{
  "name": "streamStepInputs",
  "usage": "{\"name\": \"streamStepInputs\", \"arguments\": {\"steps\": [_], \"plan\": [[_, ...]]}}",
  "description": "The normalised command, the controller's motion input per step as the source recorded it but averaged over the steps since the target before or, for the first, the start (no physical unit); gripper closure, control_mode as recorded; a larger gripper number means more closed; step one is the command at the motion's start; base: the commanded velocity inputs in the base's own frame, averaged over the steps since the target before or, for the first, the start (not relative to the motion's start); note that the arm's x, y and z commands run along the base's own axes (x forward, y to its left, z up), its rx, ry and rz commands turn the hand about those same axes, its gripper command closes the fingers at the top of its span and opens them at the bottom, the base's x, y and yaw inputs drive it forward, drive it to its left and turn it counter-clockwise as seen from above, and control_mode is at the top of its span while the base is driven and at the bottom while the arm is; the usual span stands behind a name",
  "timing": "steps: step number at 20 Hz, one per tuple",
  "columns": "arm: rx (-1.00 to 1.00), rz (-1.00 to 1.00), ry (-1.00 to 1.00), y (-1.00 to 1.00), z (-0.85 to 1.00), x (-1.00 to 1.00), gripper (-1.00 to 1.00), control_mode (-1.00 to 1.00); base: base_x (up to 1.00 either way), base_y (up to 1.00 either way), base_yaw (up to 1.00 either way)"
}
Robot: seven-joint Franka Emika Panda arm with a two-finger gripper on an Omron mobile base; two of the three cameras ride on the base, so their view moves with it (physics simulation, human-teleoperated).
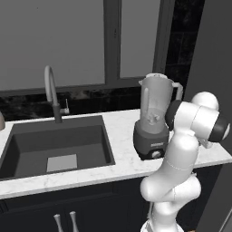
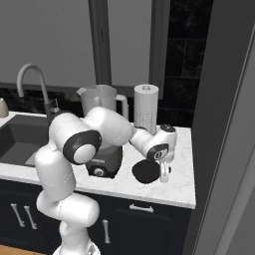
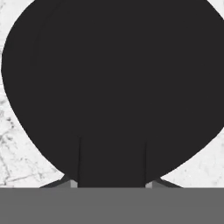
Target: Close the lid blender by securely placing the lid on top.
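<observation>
Hand view showed the lid [image 3: 113, 87] spread wide and black beneath me, lying flat on the pale marbled counter [image 3: 13, 153], whose stone peeked out at the corners. My gripper [image 3: 112, 175] sat right down over the near edge of that disc. My fingertips [image 3: 73, 183] were barely visible as small dark shapes against the black, so I could not tell how far my jaws stood apart, nor whether they had closed on the lid or only hovered at it.

From the right base view, my gripper [image 2: 164, 174] pointed down at the counter [image 2: 174, 189], just right of the lid [image 2: 144, 173], touching it or nearly so. The lid lay on the stone to the right of the blender [image 2: 102, 134], near the front edge. A paper towel roll [image 2: 146, 109] stood upright farther back, against the wall, just right of the blender's jar.

From the left base view, the blender [image 1: 154, 118] stood on the counter [image 1: 122, 149] to the right of the sink [image 1: 54, 145], its clear jar uncovered at the top and its silver knob facing forward. A curved faucet [image 1: 52, 93] rose behind the sink.
</observation>
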Motion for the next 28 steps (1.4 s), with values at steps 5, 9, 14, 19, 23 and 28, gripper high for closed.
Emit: {"name": "streamStepInputs", "arguments": {"steps": [5, 9, 14, 19, 23, 28], "plan": [[0.00, -0.11, -0.32, 0.00, 0.98, -0.23, 1.00, -1.00, 0.00, 0.00, 0.00], [-0.01, -0.11, -0.30, 0.00, 1.00, -0.25, 1.00, -1.00, 0.00, 0.00, 0.00], [-0.06, -0.11, -0.24, 0.12, 1.00, -0.15, 1.00, -1.00, 0.00, 0.00, 0.00], [-0.10, -0.09, -0.16, 0.24, 1.00, -0.08, 1.00, -1.00, 0.00, 0.00, 0.00], [-0.10, -0.05, -0.03, 0.12, 1.00, -0.16, 1.00, -1.00, 0.00, 0.00, 0.00], [-0.06, -0.08, 0.00, 0.00, 1.00, -0.25, 1.00, -1.00, 0.00, 0.00, 0.00]]}}
